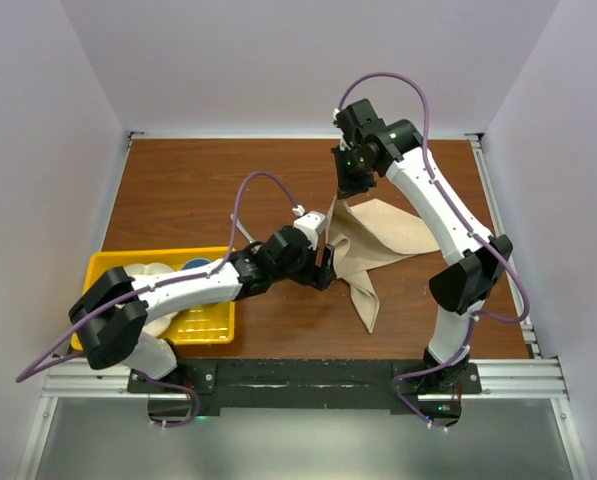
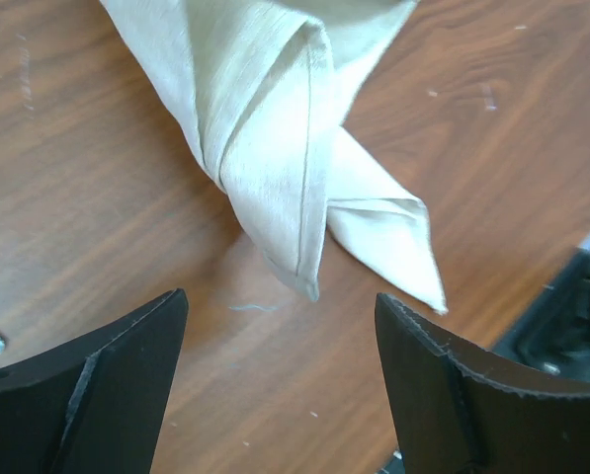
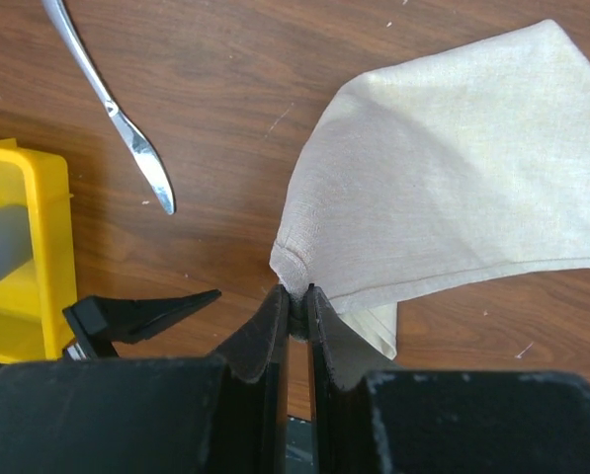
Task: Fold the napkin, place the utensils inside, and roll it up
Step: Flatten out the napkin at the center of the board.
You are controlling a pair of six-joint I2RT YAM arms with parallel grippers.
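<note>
Napkin [image 1: 378, 240] lies rumpled on the right half of the brown wooden table [image 1: 198, 180], a plain beige cloth bunched into loose folds, with a narrow pointed tail trailing toward the near edge. One corner of it is drawn up to the right gripper [image 1: 342, 196], and the rest drapes down onto the wood. At the near left of the table sits a yellow bin [image 1: 108, 262], well apart from the cloth.

The right gripper [image 3: 295, 301] is squeezed nearly closed, its two fingers pinching that corner of the napkin [image 3: 453, 168], which fans out from the grip. The left gripper [image 1: 325, 268] hangs just beside the cloth's left edge. In its wrist view the left gripper [image 2: 280, 299] stands wide with nothing between the fingers, and the folded points of the napkin [image 2: 265, 128] lie just ahead of the tips, not touching them.

The knife [image 3: 112, 104], slim and silver, lies flat on bare wood between the yellow bin [image 3: 18, 247] and the napkin, touching neither.
</note>
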